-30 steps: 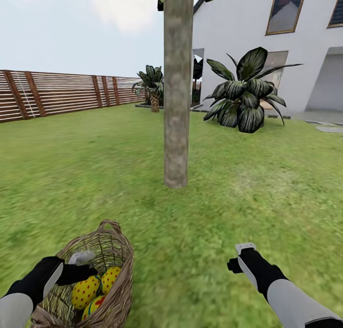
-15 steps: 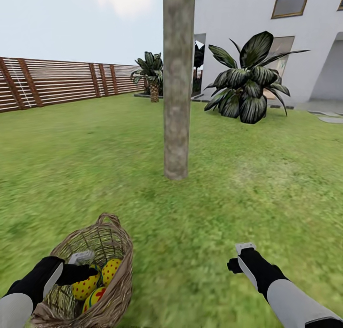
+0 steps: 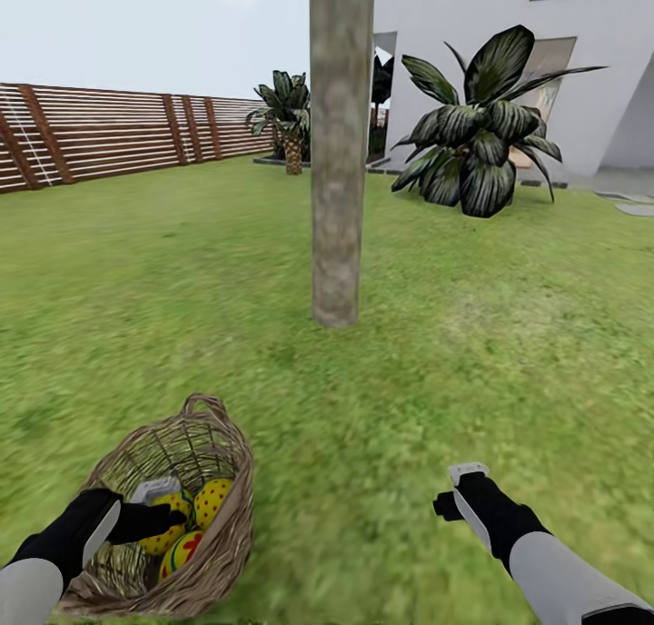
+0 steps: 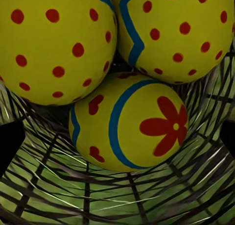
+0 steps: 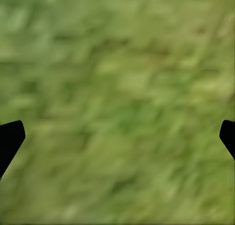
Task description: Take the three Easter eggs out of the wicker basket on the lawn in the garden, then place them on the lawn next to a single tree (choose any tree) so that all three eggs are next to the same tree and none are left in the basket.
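Closer now, wicker basket holds three Easter eggs; left end effector spread wide

Head cam looks fwd and down over the lawn to the tree. Left wrist cam sits very near inside the wicker basket, which the head view shares. Right wrist cam faces blurred grass, close.
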